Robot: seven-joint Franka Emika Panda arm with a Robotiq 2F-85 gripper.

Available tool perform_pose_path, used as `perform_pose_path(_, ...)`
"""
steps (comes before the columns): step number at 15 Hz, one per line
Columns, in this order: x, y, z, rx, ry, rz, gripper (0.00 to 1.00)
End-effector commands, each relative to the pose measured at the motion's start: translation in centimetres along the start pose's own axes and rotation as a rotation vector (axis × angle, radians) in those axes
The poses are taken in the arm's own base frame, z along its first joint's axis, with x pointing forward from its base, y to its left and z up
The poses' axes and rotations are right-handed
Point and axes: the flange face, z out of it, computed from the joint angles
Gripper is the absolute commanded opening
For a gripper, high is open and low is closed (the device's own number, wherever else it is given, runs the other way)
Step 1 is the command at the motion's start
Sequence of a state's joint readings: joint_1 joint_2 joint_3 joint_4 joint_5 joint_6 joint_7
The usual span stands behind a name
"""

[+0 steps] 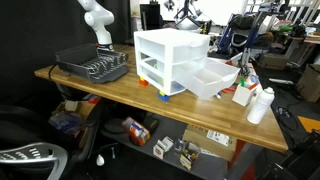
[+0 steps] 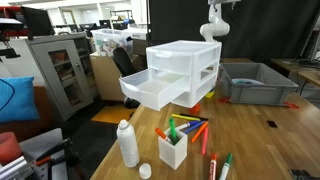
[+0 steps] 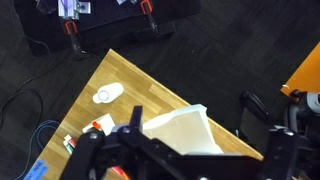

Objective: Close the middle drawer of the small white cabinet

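Up over the surface [image 1: 120, 90], hovering well apart from the cabinet [image 1: 165, 50], hand [image 3: 185, 152] spread empty, with middle drawer [image 1: 208, 80] jutting out, whole push left.

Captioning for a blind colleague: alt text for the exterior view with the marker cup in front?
The middle drawer of the small white cabinet is pulled far out, on a wooden table. A white robot arm shows behind it; a marker cup and white bottle stand in front.

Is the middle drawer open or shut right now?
Open: in both exterior views the middle drawer juts well out from the front of the cabinet, with its inside showing.
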State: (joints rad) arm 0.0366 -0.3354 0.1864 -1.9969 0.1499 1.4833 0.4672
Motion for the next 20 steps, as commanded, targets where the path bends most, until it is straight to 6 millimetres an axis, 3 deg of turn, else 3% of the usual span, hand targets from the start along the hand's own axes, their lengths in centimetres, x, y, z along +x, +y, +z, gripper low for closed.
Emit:
perform_pose_path(1,0.0,0.0,0.0,0.000,-0.001,0.000,1.00)
perform_pose_path(6,0.0,0.0,-0.1,0.000,-0.001,0.000,1.00)
perform_pose_path(9,0.3,0.2,1.4,0.016,-0.033,0.039,1.00)
perform_pose_path(15,-0.1,0.0,9.4,0.053,-0.185,0.125,1.00)
perform_pose_path(20,0.5,0.8,15.0,0.233,-0.197,0.227,1.00)
